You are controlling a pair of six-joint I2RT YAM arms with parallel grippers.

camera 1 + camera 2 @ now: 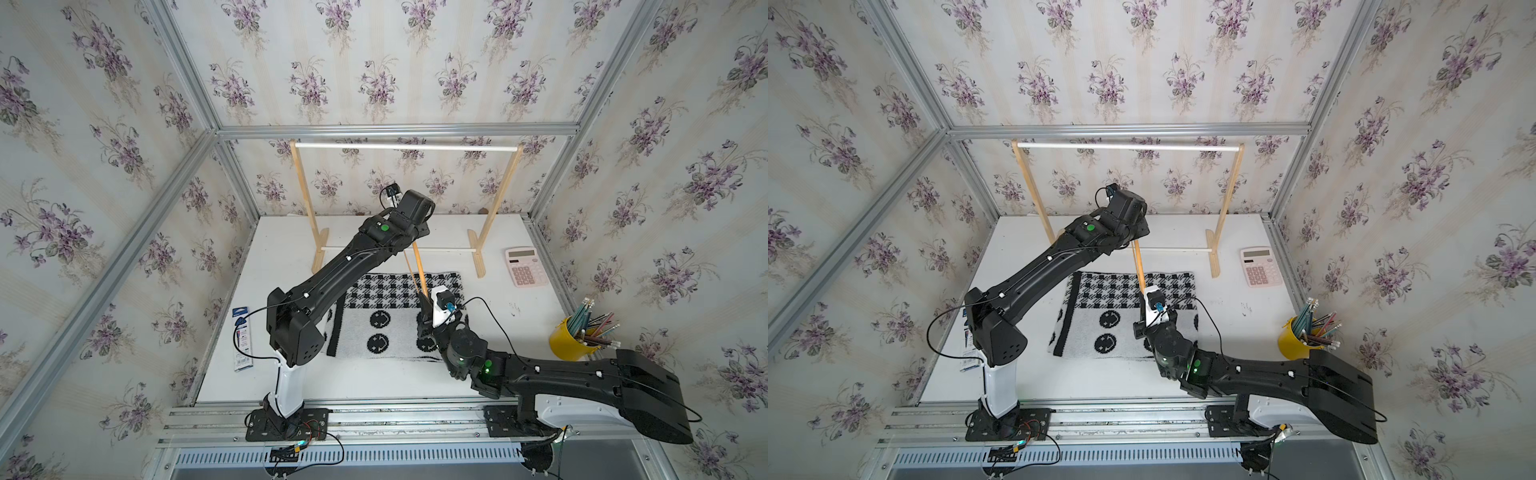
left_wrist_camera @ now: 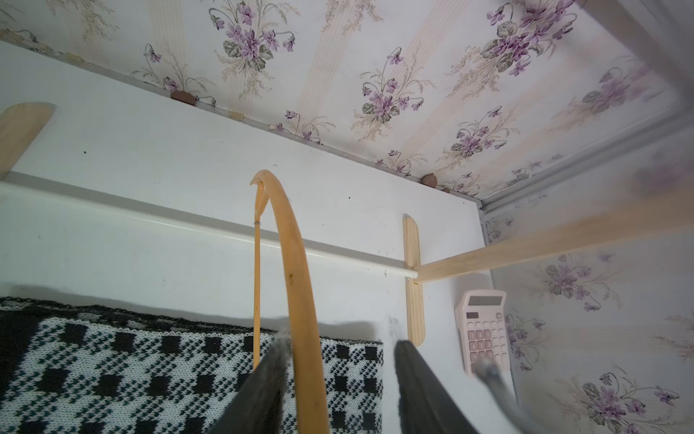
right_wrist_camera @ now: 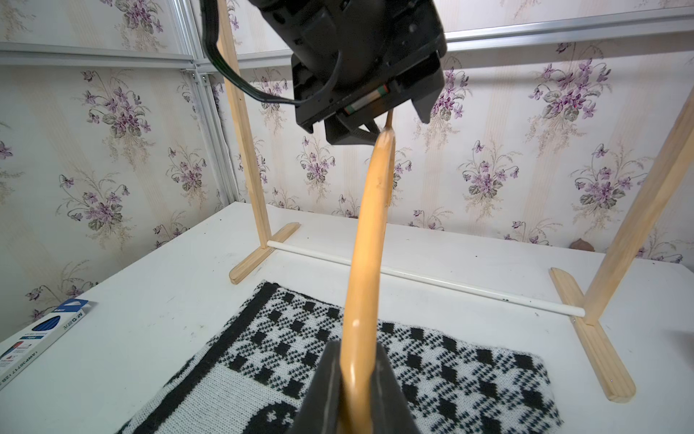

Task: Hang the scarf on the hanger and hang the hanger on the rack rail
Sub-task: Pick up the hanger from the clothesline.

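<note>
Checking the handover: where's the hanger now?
In both top views the hanger is lifted over the scarf, between left gripper and right gripper.

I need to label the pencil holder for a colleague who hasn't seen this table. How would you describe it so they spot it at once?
Start at the white table and go to the edge on the robot's right side, nearer the robot than the pink calculator. There stands a yellow cup, tipped and crammed with pencils. It is the only yellow thing on the table and the only container.
</note>
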